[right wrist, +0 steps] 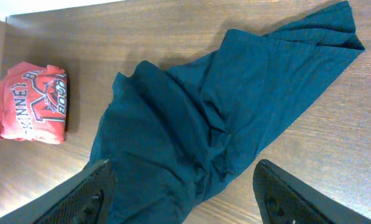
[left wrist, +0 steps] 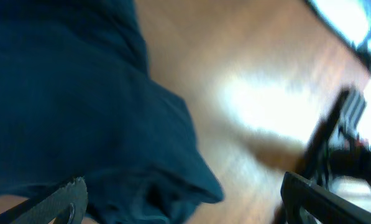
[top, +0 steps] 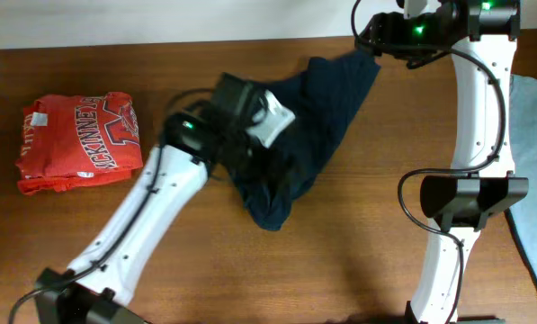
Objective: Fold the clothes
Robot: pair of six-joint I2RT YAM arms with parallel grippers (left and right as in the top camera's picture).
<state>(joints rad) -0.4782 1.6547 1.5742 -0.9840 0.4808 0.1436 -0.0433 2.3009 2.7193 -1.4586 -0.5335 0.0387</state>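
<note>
1. On the far middle of the table [top: 340, 261] lies the navy garment [top: 335, 94], still unfolded. A long point reaches to the far right, and a bunched mass sits nearer, under the left arm's wrist.
2. Left gripper [left wrist: 185, 198]: jaws wide apart, high over the bunched end, with cloth beside one finger but nothing clamped. Risk: closing down there would likely catch several layers at once, so a lift would raise a wad rather than a single edge.
3. Right gripper [right wrist: 194, 193]: jaws apart and empty, high above the garment's far-right point. Risk: a descent onto that thin point may pinch only a sliver, which could slip free under tension.
4. Creases cross the middle of the cloth. Folding before it is spread flat would probably lock them in and give a lopsided bundle.
5. Red shirt [top: 79, 139], folded, sits well apart at left; a pale blue cloth [top: 533, 135] lies at the right edge. Risk: a wide sweep of the garment toward either side could disturb them.
6. Both arms stand over the same cloth. Risk: unmatched pulls could drag it toward the far table edge.
</note>
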